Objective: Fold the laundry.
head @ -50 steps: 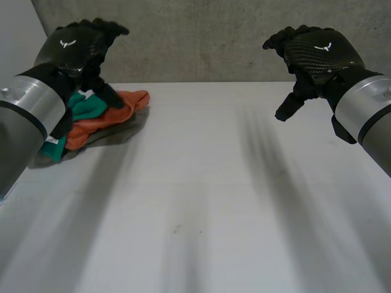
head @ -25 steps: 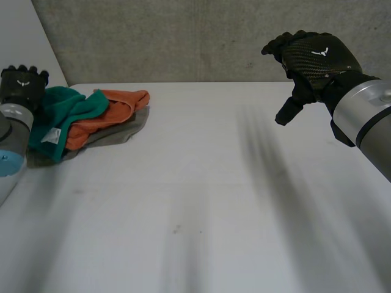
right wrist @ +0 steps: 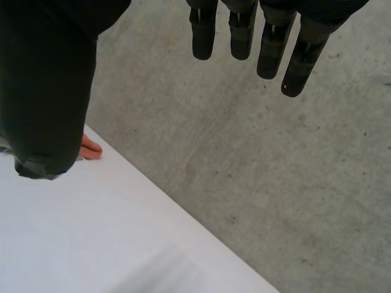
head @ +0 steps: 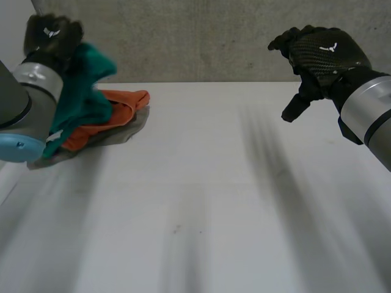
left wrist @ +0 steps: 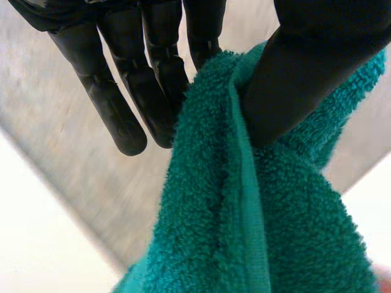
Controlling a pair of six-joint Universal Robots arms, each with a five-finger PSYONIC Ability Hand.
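Far left corner of the white worktop (head: 201, 201): a small heap of laundry, orange cloth (head: 119, 104) lying on a grey cloth (head: 125, 133).

Green towel (head: 85, 91) hangs from the left hand (head: 52, 33), which is held up above the heap. The towel's lower end drapes down onto the orange cloth, with a white label (head: 54, 137) near the bottom.

Left wrist view: the thumb presses a fold of the towel against the fingers (left wrist: 116, 104), a pinch. The fingers are straight and close side by side.

Right hand (head: 324, 55) is in the air over the far right of the worktop, well apart from the laundry. Its fingers (right wrist: 269, 49) are straight and slightly spread, the thumb standing off. It holds and touches nothing.
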